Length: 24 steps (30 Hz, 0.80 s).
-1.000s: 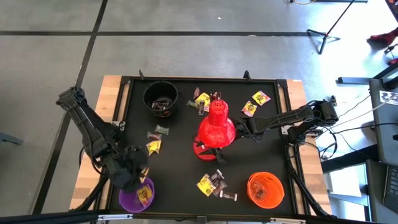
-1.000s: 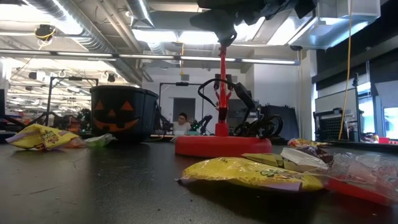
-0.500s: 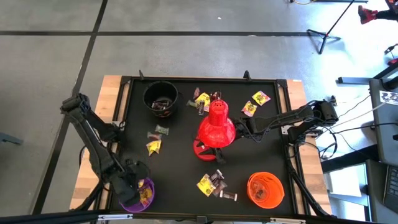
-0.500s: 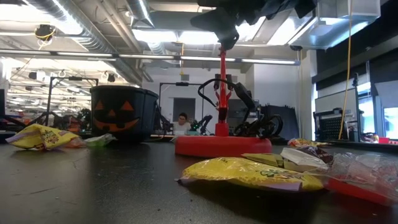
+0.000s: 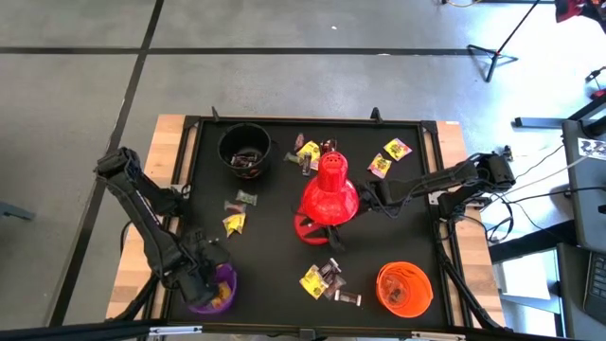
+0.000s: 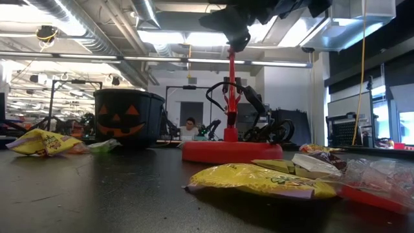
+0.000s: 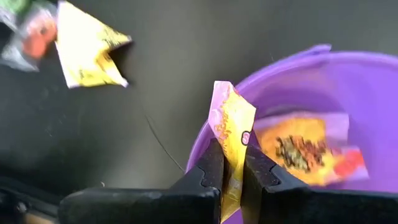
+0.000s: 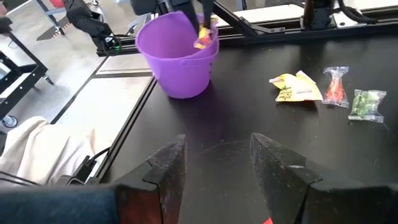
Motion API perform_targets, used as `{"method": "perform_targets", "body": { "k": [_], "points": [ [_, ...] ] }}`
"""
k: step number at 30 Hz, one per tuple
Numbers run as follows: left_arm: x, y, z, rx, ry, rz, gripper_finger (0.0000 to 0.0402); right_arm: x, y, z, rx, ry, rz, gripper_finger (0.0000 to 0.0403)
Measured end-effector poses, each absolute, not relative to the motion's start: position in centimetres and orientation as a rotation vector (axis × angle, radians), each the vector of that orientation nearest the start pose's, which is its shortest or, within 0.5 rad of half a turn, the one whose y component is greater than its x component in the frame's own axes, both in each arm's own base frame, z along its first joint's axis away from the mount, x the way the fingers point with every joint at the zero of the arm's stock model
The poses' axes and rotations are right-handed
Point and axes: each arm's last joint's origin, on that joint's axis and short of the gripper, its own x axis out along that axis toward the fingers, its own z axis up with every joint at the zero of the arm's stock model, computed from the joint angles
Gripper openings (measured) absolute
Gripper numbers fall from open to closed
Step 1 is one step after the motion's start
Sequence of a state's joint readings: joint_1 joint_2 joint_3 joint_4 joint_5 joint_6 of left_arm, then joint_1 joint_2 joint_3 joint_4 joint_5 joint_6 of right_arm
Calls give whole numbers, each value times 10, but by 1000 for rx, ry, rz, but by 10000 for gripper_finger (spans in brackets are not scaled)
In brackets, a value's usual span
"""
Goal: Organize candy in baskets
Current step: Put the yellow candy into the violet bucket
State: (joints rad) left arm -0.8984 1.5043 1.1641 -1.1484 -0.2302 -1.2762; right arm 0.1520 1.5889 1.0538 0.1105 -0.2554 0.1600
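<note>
My left gripper points steeply down over the purple basket at the table's near left and is shut on a yellow and pink candy packet. Another yellow packet lies inside that basket. The black basket stands at the far left and the orange basket at the near right. Loose candy lies on the mat. My right gripper hangs open beside the red lamp's head, with nothing between its fingers. My left gripper pinches the yellow packet between its two fingers, which come from above. The packet's free end hangs below the fingers at the purple basket's rim. Whether it touches the rim, I cannot tell.
The red desk lamp stands mid-table, its round base on the mat and its post upright. A raised black frame borders the mat. Bare mat lies between the lamp and the left candy.
My left gripper has sunk toward the purple basket and the table's near edge with the yellow packet in its hold, tipping more steeply downward. My right arm has kept its place.
</note>
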Motion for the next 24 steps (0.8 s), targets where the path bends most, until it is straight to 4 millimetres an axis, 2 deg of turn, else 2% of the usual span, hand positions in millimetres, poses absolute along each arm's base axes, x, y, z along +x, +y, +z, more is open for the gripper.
{"method": "perform_targets", "body": {
  "k": [6, 12, 24],
  "points": [
    [174, -195, 246, -291, 1325, 336, 15, 348, 60, 254, 172, 462, 365, 179],
    [175, -199, 246, -370, 1402, 273, 19, 348, 60, 254, 170, 464, 365, 179],
    [179, -206, 247, -450, 1416, 199, 20, 348, 60, 254, 170, 464, 364, 179]
  ]
}}
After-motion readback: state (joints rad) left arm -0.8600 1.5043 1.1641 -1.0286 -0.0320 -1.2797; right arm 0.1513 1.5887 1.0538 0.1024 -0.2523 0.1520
